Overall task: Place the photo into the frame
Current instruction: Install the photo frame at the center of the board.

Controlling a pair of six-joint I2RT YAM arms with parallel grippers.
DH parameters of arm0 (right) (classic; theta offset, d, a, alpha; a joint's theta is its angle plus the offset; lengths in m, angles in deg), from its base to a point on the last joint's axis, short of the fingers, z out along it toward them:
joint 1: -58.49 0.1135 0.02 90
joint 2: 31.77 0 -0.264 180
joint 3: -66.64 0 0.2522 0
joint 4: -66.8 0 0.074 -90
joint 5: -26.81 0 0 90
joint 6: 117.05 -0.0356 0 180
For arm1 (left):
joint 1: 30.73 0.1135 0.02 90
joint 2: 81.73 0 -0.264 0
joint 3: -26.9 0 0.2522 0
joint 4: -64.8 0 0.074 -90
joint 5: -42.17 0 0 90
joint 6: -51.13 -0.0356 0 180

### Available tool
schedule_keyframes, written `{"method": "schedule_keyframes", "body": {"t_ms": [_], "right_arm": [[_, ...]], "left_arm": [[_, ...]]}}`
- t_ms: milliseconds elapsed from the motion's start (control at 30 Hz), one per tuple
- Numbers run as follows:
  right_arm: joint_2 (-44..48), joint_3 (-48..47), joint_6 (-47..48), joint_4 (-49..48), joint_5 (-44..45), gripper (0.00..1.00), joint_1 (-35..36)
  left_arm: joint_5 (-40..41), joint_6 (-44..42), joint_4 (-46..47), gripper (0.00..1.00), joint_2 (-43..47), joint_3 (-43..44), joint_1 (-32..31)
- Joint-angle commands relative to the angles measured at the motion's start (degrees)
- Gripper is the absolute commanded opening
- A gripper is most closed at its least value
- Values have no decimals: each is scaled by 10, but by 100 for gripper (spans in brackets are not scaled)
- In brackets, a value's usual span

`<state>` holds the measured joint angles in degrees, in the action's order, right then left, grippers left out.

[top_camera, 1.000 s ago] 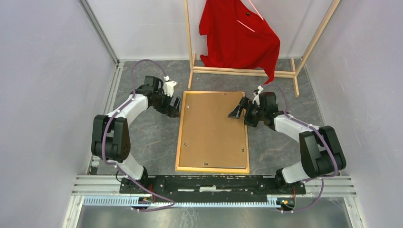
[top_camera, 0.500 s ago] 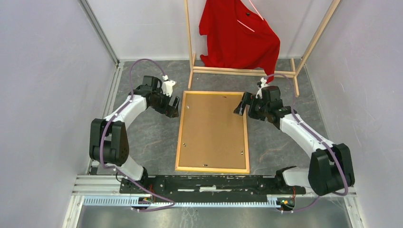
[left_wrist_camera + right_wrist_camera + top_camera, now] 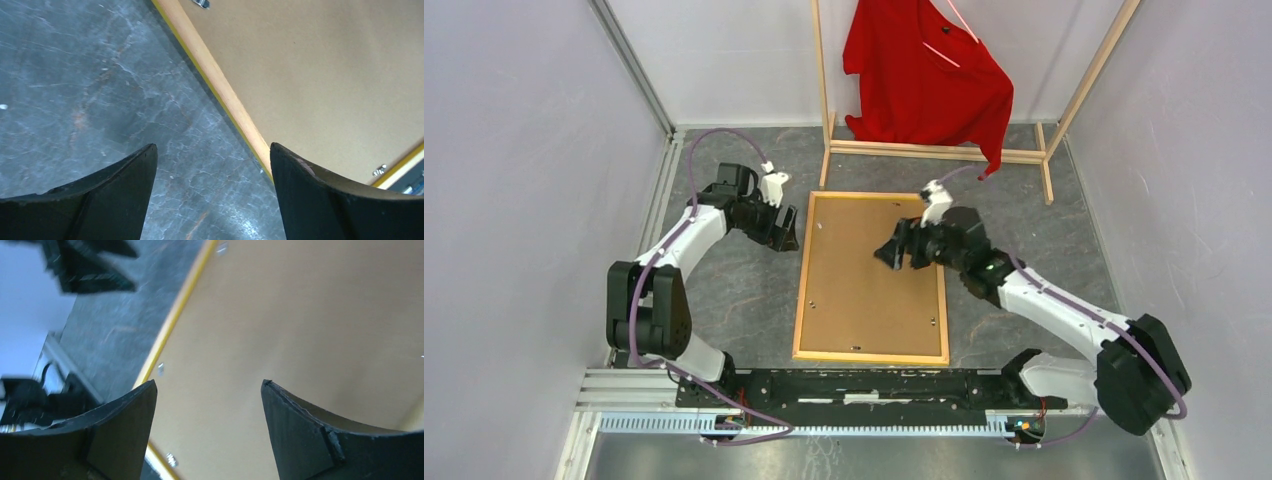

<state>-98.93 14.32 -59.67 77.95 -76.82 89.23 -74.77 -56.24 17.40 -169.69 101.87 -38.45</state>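
Down on the grey table (image 3: 734, 290), the frame (image 3: 871, 356) is lying flat, back up, a brown board (image 3: 864, 300) filling it. Right gripper (image 3: 894, 254) is hovering over the board, maybe not touching, jaws apart. Left gripper (image 3: 786, 228) is hovering beside the frame's left edge, jaws apart.

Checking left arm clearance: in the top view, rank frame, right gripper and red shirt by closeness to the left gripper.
1. frame, beside the left gripper.
2. right gripper, across the frame.
3. red shirt, hanging at the back.
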Motion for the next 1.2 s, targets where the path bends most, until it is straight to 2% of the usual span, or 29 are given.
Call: {"method": "schedule_keyframes", "body": {"t_ms": [0, 100, 267, 500, 800, 967, 1167], "right_arm": [[-35, -15, 13, -79, 15, 79, 98], [-76, -15, 18, -110, 24, 73, 167], [-161, -24, 20, -168, 17, 66, 233], [-239, -55, 23, -217, -4, 68, 263], [-285, -63, 19, -248, -12, 69, 271], [-301, -66, 16, -262, -17, 69, 271], [-316, -64, 7, -279, -19, 68, 274]], "left_arm": [[-59, -4, -13, 87, -7, -25, 2], [-83, 12, -6, 82, -15, -42, 1], [-89, 18, 6, 71, -48, -58, -7], [-111, 14, 6, 44, -95, -56, -20], [-124, 5, 6, 40, -115, -51, -25], [-114, -2, 6, 27, -127, -48, -27], [-115, -8, 6, 21, -128, -48, -28]]}}
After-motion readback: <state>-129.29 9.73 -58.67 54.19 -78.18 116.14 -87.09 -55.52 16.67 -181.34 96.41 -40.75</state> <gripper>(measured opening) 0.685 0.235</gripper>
